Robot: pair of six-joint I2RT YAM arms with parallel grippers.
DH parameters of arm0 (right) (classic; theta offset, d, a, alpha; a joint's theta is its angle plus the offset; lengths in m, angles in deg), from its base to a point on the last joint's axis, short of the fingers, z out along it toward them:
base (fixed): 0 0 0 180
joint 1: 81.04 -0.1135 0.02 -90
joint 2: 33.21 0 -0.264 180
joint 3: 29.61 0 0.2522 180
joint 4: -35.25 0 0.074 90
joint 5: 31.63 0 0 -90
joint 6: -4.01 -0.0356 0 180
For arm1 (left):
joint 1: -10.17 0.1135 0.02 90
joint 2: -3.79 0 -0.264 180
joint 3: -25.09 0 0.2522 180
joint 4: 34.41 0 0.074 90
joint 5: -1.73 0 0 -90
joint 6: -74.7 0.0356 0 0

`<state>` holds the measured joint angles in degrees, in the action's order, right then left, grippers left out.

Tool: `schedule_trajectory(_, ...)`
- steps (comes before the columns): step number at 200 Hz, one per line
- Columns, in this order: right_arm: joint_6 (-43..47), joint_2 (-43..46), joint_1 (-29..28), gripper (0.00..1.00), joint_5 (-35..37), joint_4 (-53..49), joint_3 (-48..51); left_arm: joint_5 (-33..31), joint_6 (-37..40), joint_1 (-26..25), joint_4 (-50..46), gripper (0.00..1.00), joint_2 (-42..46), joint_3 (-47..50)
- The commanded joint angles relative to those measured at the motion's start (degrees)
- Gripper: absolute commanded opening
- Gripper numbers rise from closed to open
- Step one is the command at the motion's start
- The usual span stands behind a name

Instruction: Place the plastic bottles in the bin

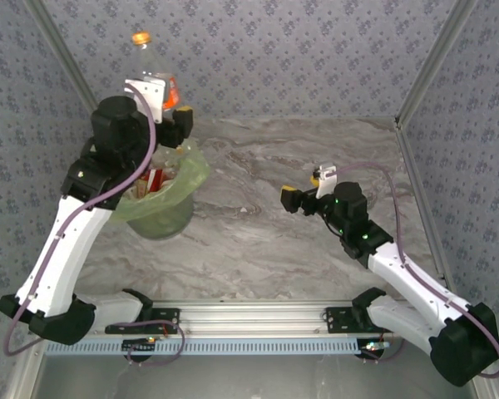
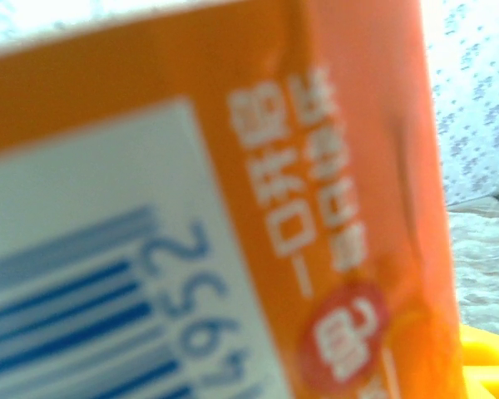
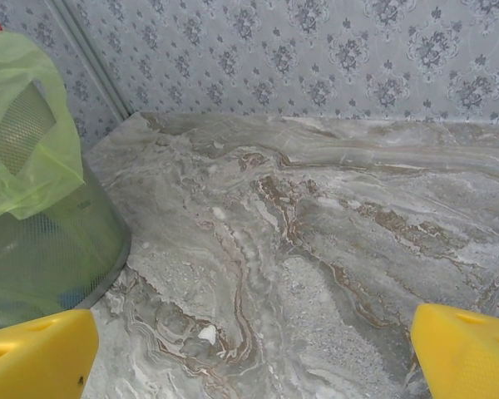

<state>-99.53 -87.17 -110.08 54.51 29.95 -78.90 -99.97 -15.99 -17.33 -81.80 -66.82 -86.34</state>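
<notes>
Top external, upper left: left pincer (image 1: 170, 106) holds an orange-labelled bottle (image 1: 152, 65) over the bin (image 1: 171, 219), other bottles (image 1: 155, 179) already inside; right pincer (image 1: 303, 188) gapes empty; we judge one drop remains

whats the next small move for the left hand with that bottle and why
Probably lower the left hand a little over the bin mouth, then open it. It grips the orange-labelled bottle raised at the bin's far rim, so a short drop should land it inside the bag.
</notes>
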Motion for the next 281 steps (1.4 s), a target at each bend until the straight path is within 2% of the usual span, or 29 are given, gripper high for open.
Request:
schedule_trajectory(1, 1.2, -0.6, -0.6, 0.99, 0.4, 2.3, -2.5, -1.6, 4.4, 3.2, -4.8, 0.00, 0.6, -3.0)
schedule_trajectory(31, 1.0, -1.7, -1.0, 0.99, 0.3, 3.2, -2.6, -1.6, 6.4, 10.7, -10.6, 0.00, -0.2, -3.7)
schedule_trajectory(53, 1.0, -2.2, -1.4, 0.99, 0.4, 3.1, -2.9, 6.7, 8.5, 17.6, -13.5, 0.00, -0.2, -1.9)
schedule_trajectory(62, 1.1, -2.2, -1.4, 0.99, 0.5, 3.1, -3.0, 9.5, 11.3, 18.9, -12.9, 0.00, 0.5, 0.4)
schedule_trajectory(82, 1.2, -2.4, -1.5, 0.99, 0.6, 2.7, -3.4, 11.2, 21.2, 20.1, -9.8, 0.00, 1.7, 6.5)
schedule_trajectory(103, 2.1, -2.2, -1.6, 0.99, -0.2, 1.0, -4.4, 14.4, 28.1, 22.7, -6.8, 0.00, 1.7, 10.2)
schedule_trajectory(136, 4.3, -1.3, -1.7, 0.99, -0.9, -2.8, -5.6, 25.4, 30.7, 29.1, -3.7, 0.00, 2.9, 14.1)
schedule_trajectory(156, 5.4, -0.3, -1.7, 0.99, -0.3, -4.4, -5.7, 27.7, 33.0, 30.9, -10.3, 0.00, 0.7, 12.1)
schedule_trajectory(170, 5.9, 0.2, -1.7, 0.99, 0.0, -4.6, -5.5, 26.1, 35.4, 30.9, -12.7, 0.00, -0.4, 11.8)
schedule_trajectory(186, 6.1, 0.3, -1.7, 0.99, 0.2, -4.8, -5.5, 22.7, 36.4, 31.0, -9.5, 0.00, 0.0, 14.2)
schedule_trajectory(221, 6.0, 0.2, -1.8, 0.99, 0.2, -4.7, -5.6, 23.4, 41.6, 31.2, -7.9, 0.00, 2.1, 17.5)
schedule_trajectory(232, 5.7, 0.0, -1.8, 0.99, 0.2, -4.3, -5.5, 23.6, 42.5, 31.5, -7.2, 0.07, 2.7, 18.5)
schedule_trajectory(240, 5.7, -0.2, -1.7, 0.99, -0.1, -4.2, -5.6, 24.2, 44.0, 31.4, -8.3, 0.11, 2.6, 18.8)
schedule_trajectory(281, 5.8, -0.9, -1.8, 0.99, -0.8, -4.9, -6.7, 23.3, 48.1, 31.5, -14.7, 0.10, -0.4, 16.0)
